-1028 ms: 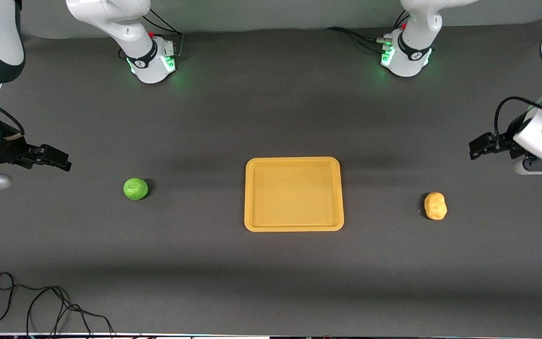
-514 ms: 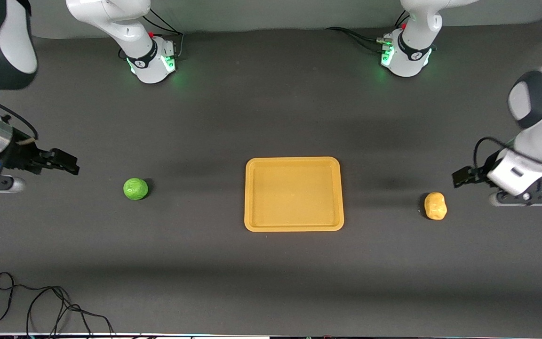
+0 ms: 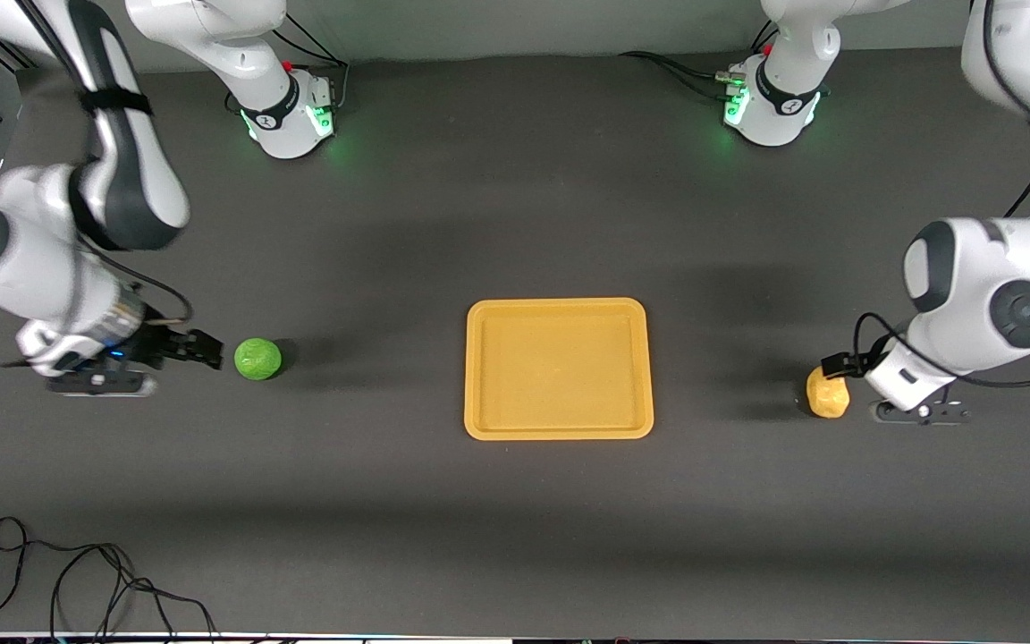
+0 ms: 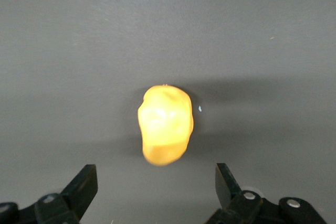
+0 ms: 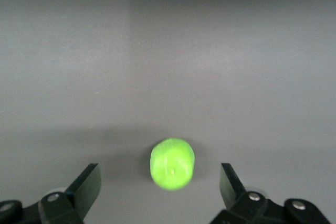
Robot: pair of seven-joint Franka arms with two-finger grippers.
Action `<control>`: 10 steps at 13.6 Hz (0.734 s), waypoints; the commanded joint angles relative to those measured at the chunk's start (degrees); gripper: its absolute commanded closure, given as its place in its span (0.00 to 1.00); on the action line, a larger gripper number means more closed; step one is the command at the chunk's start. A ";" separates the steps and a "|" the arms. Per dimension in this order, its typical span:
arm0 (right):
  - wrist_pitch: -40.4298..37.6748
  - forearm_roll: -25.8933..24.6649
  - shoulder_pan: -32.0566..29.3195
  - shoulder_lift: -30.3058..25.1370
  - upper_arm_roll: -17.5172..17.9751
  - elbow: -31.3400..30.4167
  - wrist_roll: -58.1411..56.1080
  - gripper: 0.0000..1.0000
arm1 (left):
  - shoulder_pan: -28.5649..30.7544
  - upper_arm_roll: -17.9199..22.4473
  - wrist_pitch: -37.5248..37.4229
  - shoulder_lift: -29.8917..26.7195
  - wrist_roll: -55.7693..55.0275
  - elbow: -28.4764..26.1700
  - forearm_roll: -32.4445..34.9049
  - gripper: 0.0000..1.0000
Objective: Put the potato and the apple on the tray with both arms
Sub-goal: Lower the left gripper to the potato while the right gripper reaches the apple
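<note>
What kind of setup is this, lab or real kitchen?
Likely a lab bench: four arms bolted to a dark table, a lone tray, an apple and a potato, loose cable at the edge.

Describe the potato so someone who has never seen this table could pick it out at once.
Start at the yellow-orange tray in the middle of the dark table. Go toward the left arm's end: the potato lies on the tabletop there, under the open left claw. It is a lumpy, oblong yellow-orange lump, unlike the round green apple at the right arm's end.
</note>
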 commanded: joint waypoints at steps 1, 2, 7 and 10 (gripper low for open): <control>9.52 0.23 0.90 1.14 -0.33 -7.78 -2.11 0.00 | 0.10 -0.07 4.32 4.75 0.02 0.09 0.92 0.00; 9.98 0.05 0.90 2.02 -0.24 -8.32 -2.20 0.00 | 0.10 -0.07 5.21 5.90 -0.07 0.09 0.92 0.00; 11.39 -0.12 2.31 6.15 -0.42 -8.59 -2.11 0.00 | -0.07 -0.07 6.18 6.79 -0.60 0.18 0.83 0.47; 11.74 -0.56 2.14 8.08 -0.94 -8.59 -2.02 0.00 | -0.34 -0.16 5.31 5.65 -0.60 0.53 0.92 0.64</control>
